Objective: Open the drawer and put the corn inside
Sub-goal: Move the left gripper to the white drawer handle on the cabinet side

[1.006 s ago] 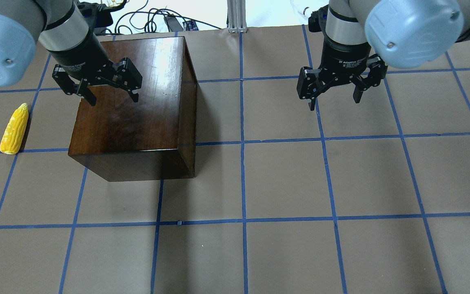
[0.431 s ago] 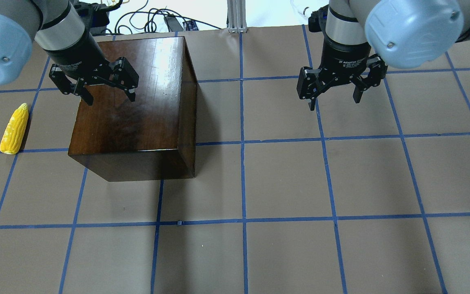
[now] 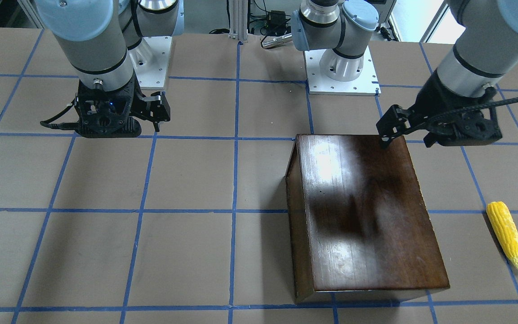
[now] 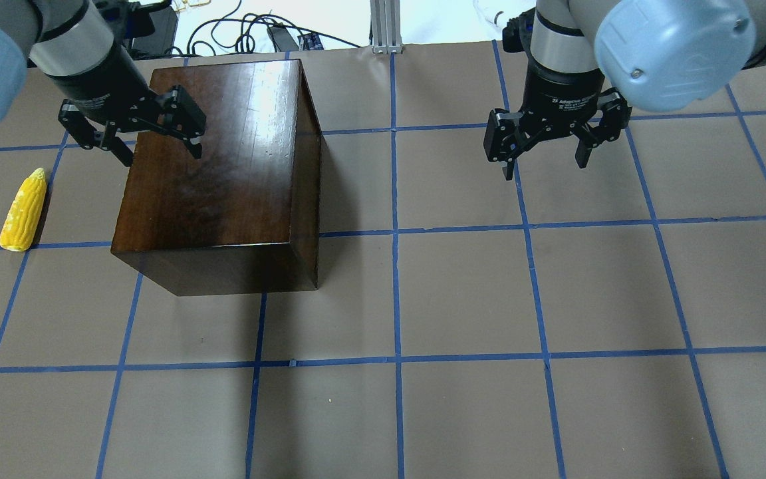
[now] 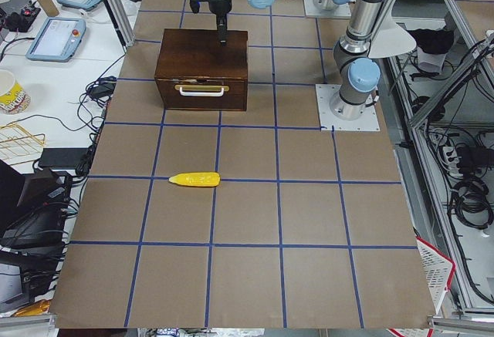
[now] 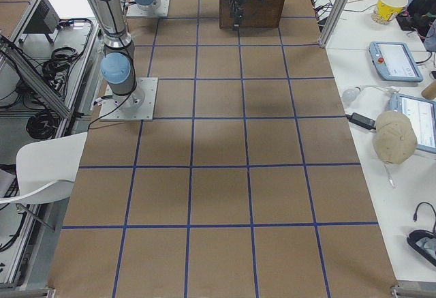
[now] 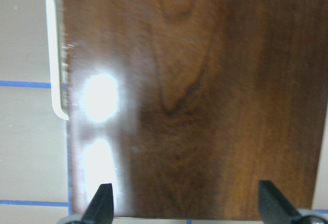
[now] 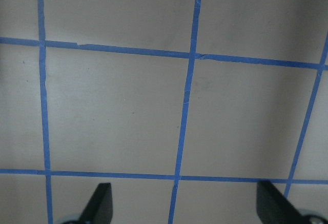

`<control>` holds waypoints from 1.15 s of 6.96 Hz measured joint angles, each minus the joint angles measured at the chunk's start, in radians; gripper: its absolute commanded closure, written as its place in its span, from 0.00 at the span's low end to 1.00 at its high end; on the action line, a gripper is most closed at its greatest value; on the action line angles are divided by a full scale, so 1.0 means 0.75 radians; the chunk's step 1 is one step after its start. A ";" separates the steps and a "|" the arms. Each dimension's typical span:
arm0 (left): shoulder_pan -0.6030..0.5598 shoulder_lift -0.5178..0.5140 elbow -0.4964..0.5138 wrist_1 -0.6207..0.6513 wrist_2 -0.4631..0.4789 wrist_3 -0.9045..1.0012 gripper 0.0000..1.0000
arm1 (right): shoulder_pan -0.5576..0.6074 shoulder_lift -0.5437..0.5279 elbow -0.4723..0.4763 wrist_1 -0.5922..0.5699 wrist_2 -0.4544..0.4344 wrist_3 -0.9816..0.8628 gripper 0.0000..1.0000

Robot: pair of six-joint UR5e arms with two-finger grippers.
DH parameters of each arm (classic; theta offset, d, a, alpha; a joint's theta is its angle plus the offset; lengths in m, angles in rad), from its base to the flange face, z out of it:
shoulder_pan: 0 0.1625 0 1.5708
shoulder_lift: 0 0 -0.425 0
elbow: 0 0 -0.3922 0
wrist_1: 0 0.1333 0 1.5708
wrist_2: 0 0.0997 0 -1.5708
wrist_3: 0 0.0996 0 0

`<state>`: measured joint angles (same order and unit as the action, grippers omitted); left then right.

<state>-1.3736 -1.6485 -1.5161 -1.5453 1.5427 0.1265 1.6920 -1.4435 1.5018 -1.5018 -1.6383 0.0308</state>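
Observation:
The glossy dark-brown wooden box (image 4: 223,173) stands on the left half of the table. Its drawer (image 5: 202,94) is shut flush, and the front panel with a pale handle faces the table's left end. The handle also shows at the left edge of the left wrist view (image 7: 51,55). The yellow corn (image 4: 24,209) lies on the table left of the box, but right of it in the front view (image 3: 505,234). My left gripper (image 4: 160,152) is open and empty above the box top near its back left corner. My right gripper (image 4: 545,167) is open and empty above bare table.
The brown table surface (image 4: 463,299) carries a blue tape grid. Cables (image 4: 250,33) and an aluminium post (image 4: 386,26) sit at the back edge. The two arm bases (image 3: 342,67) stand behind the box. A side table with tablets (image 5: 54,36) stands along one side of the table.
My left gripper has moved left and slightly back across the box top, toward the side with the drawer front. The right gripper, box and corn have not moved.

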 measured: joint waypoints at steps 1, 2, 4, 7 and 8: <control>0.082 -0.014 0.021 0.003 -0.002 0.112 0.00 | 0.000 0.000 0.000 0.000 0.000 0.000 0.00; 0.171 -0.033 0.036 0.013 -0.004 0.252 0.02 | 0.000 0.000 0.000 0.000 0.000 0.000 0.00; 0.330 -0.081 0.043 0.064 -0.007 0.530 0.01 | 0.000 0.000 0.000 0.000 0.000 0.000 0.00; 0.472 -0.196 0.028 0.090 -0.129 0.677 0.00 | 0.000 0.000 0.000 0.000 0.000 0.001 0.00; 0.487 -0.237 0.026 0.098 -0.156 0.686 0.00 | 0.000 0.000 0.000 0.000 0.000 0.001 0.00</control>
<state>-1.0085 -1.8266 -1.4964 -1.4716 1.4254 0.6407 1.6919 -1.4434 1.5018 -1.5018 -1.6383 0.0315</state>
